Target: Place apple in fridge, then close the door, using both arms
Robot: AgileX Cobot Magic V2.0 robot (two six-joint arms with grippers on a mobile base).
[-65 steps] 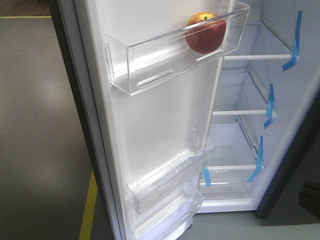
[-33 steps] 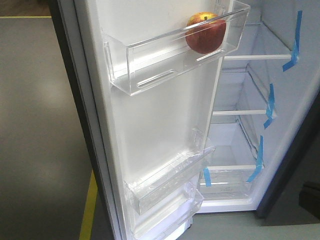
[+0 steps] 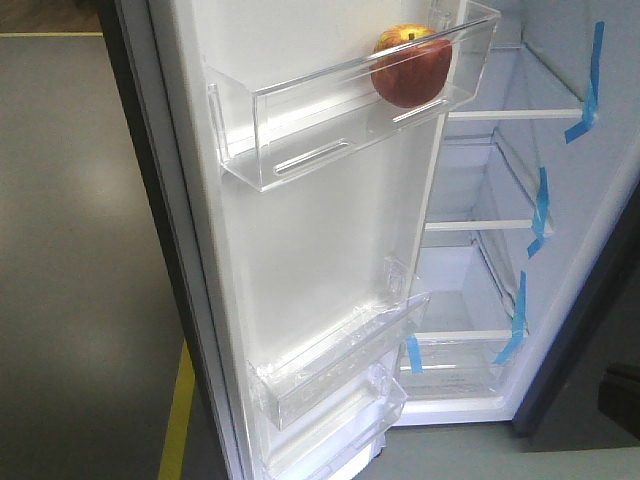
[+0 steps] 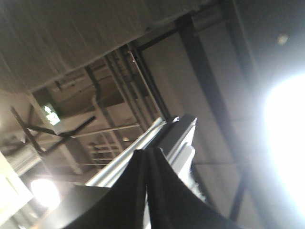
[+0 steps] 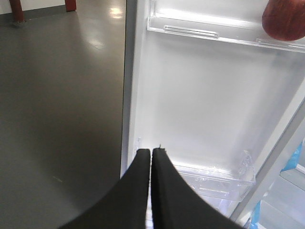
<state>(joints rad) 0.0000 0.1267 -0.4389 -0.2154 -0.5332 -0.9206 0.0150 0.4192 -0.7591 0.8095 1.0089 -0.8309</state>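
Note:
The red apple (image 3: 411,67) with a yellow top rests in the upper clear bin (image 3: 330,120) on the white inner face of the open door (image 3: 300,260). Beyond the door, the fridge (image 3: 575,210) shows white shelves and blue tape strips. In the right wrist view my right gripper (image 5: 151,151) is shut and empty, pointing at the door's inner face near its outer edge, with the apple (image 5: 285,21) at the top right corner. In the left wrist view my left gripper (image 4: 148,151) is shut with nothing in it, aimed up past the fridge's top edge (image 4: 181,131) toward the ceiling.
Lower clear door bins (image 3: 335,370) jut out from the door's bottom. Grey floor (image 3: 80,250) with a yellow line (image 3: 177,420) lies left of the door. A clear drawer (image 3: 455,365) sits at the fridge bottom. A dark object (image 3: 620,395) stands at the right edge.

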